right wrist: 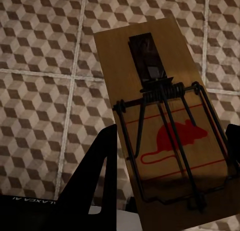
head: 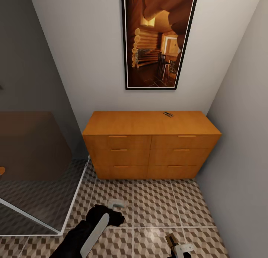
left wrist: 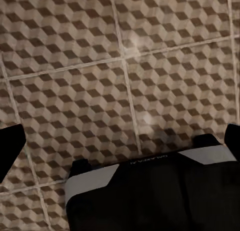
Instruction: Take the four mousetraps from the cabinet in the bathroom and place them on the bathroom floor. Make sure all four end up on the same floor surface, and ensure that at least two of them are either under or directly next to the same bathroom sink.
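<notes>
Mousetrap point(right wrist: 165, 126) is sitting clamped in the right gripper point(right wrist: 170, 191) over the floor point(head: 156, 206); the left gripper point(left wrist: 120, 141) is hanging spread, empty. Beyond, another trap point(head: 168, 114), probably, is waiting atop the cabinet point(head: 149, 146). Next: lowering this one beside the sink.

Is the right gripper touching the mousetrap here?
Touching. In the right wrist view the mousetrap sits between the right gripper fingers, whose dark pads press against both of its long edges, holding it above the tiled bathroom floor.
</notes>
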`<state>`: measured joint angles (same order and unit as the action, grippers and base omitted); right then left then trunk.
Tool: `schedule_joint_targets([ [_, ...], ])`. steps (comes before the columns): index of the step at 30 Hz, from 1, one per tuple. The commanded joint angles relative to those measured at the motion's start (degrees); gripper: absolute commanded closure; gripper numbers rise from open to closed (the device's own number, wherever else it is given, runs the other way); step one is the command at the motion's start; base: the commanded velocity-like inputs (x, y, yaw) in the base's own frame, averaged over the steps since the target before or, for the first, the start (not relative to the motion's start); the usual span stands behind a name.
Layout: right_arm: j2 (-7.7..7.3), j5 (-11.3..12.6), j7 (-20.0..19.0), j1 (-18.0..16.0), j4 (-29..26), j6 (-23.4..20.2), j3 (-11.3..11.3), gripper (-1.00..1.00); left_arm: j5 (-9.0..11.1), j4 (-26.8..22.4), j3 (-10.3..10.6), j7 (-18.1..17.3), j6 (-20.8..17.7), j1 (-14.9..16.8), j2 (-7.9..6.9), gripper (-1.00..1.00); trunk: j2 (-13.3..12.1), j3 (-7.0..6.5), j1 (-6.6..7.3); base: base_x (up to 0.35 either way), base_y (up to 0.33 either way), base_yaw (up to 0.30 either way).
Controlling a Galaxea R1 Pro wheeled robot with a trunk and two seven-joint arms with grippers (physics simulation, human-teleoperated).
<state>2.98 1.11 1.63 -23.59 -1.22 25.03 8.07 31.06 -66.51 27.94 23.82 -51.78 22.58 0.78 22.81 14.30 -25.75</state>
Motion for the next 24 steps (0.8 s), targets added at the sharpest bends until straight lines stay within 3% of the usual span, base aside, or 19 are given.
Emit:
schedule_joint_targets([
  [1,0.01,0.21,0.13,-0.05,0.08,0.2,0.37,1.0,0.31,-3.33,-0.04,3.43,-1.4,0.61,1.14,-1.0,0.1,0.12,-0.03,0.0,0.0,0.0],
  [3,0.01,0.21,0.13,-0.05,0.08,0.2,0.38,1.0,0.05,-10.42,-0.33,13.15,-4.14,4.09,4.89,-1.0,0.1,0.12,-0.03,0.0,0.0,0.0],
  [4,0.01,0.21,0.13,-0.05,0.08,0.2,0.4,1.0,0.07,-12.0,-0.43,16.6,-4.88,6.28,5.95,-1.0,0.1,0.12,-0.03,0.0,0.0,0.0],
  [5,0.01,0.21,0.13,-0.05,0.08,0.2,0.41,1.0,0.1,-12.42,-0.46,17.83,-5.15,7.4,6.33,-1.0,0.1,0.12,-0.03,0.0,0.0,0.0],
  [7,0.01,0.21,0.13,-0.05,0.08,0.2,0.42,1.0,0.49,-10.54,-1.11,21.08,-5.95,13.44,7.34,-1.0,0.1,0.12,-0.03,0.0,0.0,0.0],
  [10,0.01,0.21,0.13,-0.05,0.08,0.2,0.44,1.0,1.71,-4.59,-2.87,21.72,-6.3,18.99,7.63,-1.0,0.1,0.12,-0.03,0.0,0.0,0.0],
  [11,0.01,0.21,0.13,-0.05,0.08,0.2,0.45,1.0,3.08,-0.84,-3.78,21.42,-6.4,22.11,7.7,-1.0,0.1,0.12,-0.03,0.0,0.0,0.0],
  [12,0.01,0.21,0.13,-0.05,0.08,0.2,0.45,1.0,5.21,2.82,-4.49,20.67,-6.47,25.3,7.75,-1.0,0.1,0.12,-0.03,0.0,0.0,0.0],
  [13,0.01,0.21,0.11,-0.05,0.08,0.2,0.46,1.0,11.51,9.13,-5.31,18.8,-6.48,31.2,7.8,-1.0,0.1,0.12,-0.03,0.0,0.0,0.0],
  [15,0.01,0.21,0.08,-0.05,0.08,0.2,0.46,1.0,18.56,12.78,-5.65,17.82,-6.49,35.98,7.82,-1.0,0.1,0.12,-0.03,0.0,0.0,0.0],
  [18,0.01,0.21,0.05,-0.05,0.08,0.2,0.46,1.0,27.73,14.51,-5.82,17.29,-6.49,41.23,7.83,-1.0,0.1,0.12,-0.03,0.0,0.0,0.0],
  [19,0.01,0.2,0.04,-0.05,0.08,0.2,0.44,1.0,29.98,14.46,-5.83,17.21,-6.51,42.04,7.83,-1.0,0.1,0.12,-0.03,0.0,0.0,0.0],
  [21,0.01,0.15,0.04,-0.05,0.08,0.2,0.45,1.0,32.45,13.94,-5.4,17.11,-6.66,42.88,7.81,-1.0,0.1,0.12,-0.03,0.0,0.0,0.0],
  [24,0.01,0.14,0.04,-0.05,0.08,0.2,0.46,1.0,33.47,13.59,-4.11,17.07,-6.88,43.21,7.71,-1.0,0.1,0.12,-0.03,0.0,0.0,0.0],
])
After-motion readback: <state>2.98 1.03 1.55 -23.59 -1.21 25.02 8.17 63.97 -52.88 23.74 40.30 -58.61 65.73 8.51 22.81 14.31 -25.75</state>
